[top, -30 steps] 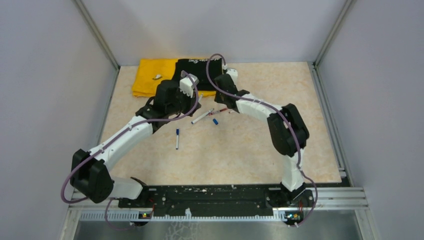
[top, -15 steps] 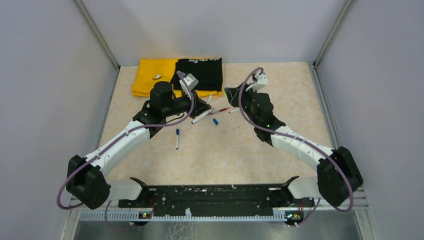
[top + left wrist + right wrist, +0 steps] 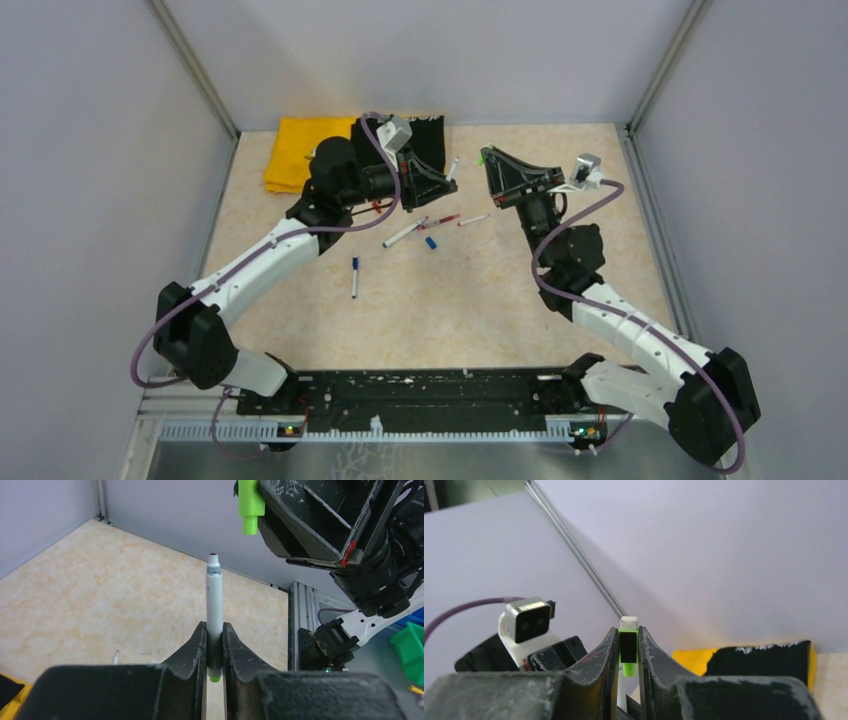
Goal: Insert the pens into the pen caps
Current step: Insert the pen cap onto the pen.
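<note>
above the table (image 3: 480,310), left claw (image 3: 215,632) clamps a pen (image 3: 214,595); right claw (image 3: 628,636) pinches a green cap (image 3: 627,669).

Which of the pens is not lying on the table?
The white pen held in the left gripper, above the table; the other pens lie flat on it.

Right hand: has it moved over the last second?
Yes. The right hand has swung right, off the edge of the black cloth, and now sits beside it, holding a green cap.
</note>
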